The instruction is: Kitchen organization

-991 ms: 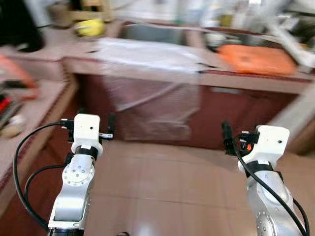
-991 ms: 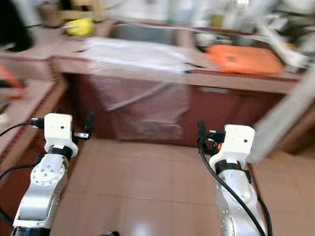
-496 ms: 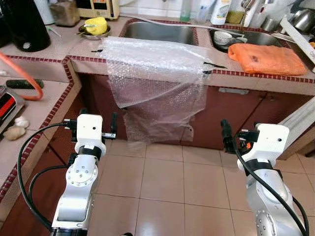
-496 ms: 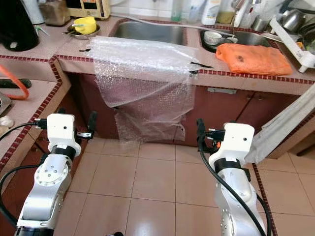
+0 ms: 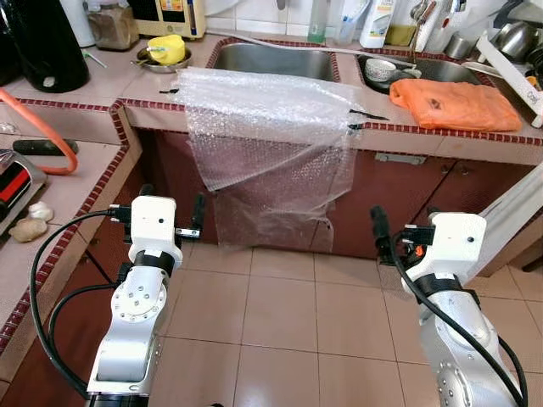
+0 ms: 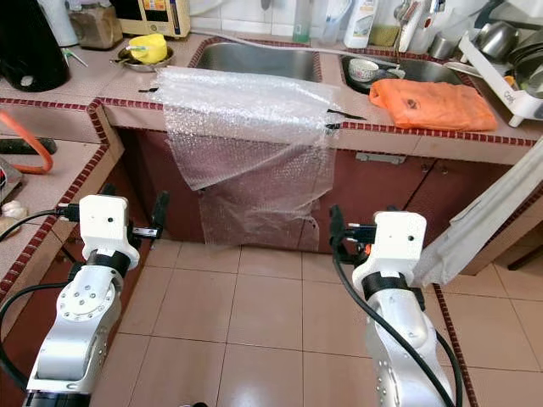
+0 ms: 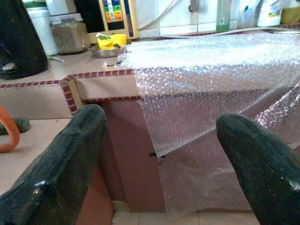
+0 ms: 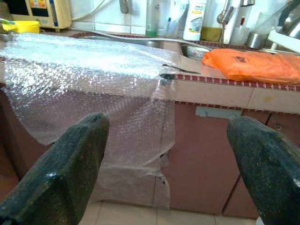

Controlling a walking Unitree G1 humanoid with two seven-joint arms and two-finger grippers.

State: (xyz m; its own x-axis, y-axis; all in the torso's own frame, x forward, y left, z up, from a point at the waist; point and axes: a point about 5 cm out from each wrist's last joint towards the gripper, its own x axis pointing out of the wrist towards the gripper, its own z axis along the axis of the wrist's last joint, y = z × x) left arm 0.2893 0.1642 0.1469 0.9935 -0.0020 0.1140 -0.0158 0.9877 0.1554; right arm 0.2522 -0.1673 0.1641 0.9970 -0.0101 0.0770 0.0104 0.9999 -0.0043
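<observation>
A sheet of clear bubble wrap lies over the counter's front edge and hangs down before the red cabinet doors. Behind it is a steel sink. An orange plastic bag lies on the counter to the right, in front of a second basin holding a white bowl. My left gripper and right gripper hover above the tiled floor, short of the counter. Both are open with nothing between their fingers. Each wrist view looks along the fingers at the bubble wrap.
A side counter runs along my left with an orange hose and pale roots. A yellow item in a metal bowl, a black appliance and bottles stand at the back. A white cloth hangs at right.
The picture was blurred one second ago and is sharp now; the whole scene has shifted slightly, so the camera moved. Both grippers stay open in about the same place.
</observation>
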